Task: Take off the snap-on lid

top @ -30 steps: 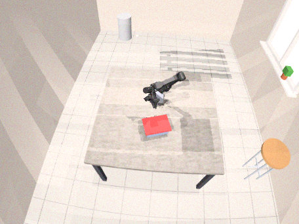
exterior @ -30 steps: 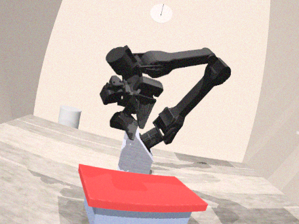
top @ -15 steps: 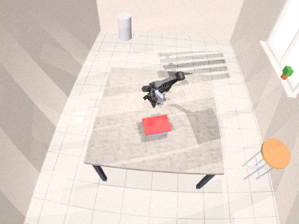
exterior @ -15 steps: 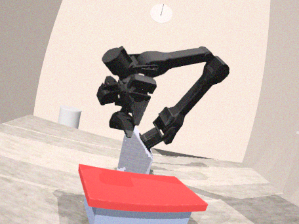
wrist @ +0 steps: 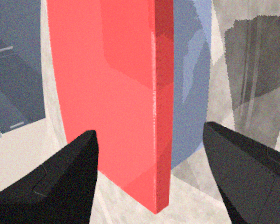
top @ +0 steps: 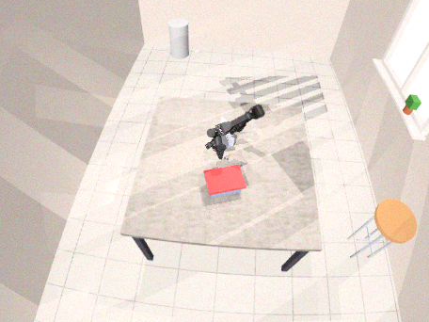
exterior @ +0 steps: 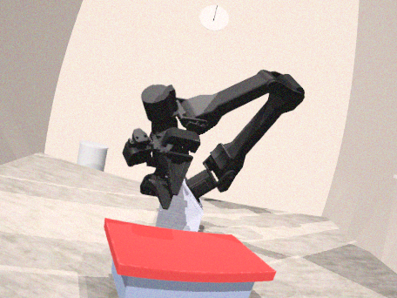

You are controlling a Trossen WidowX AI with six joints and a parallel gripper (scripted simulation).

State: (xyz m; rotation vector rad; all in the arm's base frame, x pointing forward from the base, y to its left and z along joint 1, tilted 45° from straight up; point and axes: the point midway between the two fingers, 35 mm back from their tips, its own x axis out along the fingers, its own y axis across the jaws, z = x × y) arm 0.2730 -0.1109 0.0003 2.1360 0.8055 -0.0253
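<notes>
The red lid (top: pixel 225 180) (exterior: pixel 183 251) (wrist: pixel 115 100) sits flat on top of the pale blue storage box (top: pixel 227 194) (exterior: pixel 187 287) (wrist: pixel 192 110), covering its opening. My gripper (top: pixel 221 157) (exterior: pixel 170 201) (wrist: pixel 151 135) is part-way open and empty, fingers pointing down. It is behind the box's far edge as the exterior camera sees it, above the lid's height, and touches neither lid nor box. In the wrist view the lid's edge and the box's side show beyond and between the two fingertips.
The box stands on the table (top: pixel 174 203) (exterior: pixel 35 249), near its middle. A pale wedge-shaped thing (top: pixel 230 140) (exterior: pixel 174 216) stands by the arm's base, behind the box. A stool (top: pixel 395 220) and a white cylinder (top: pixel 179 40) (exterior: pixel 92 157) are off the table.
</notes>
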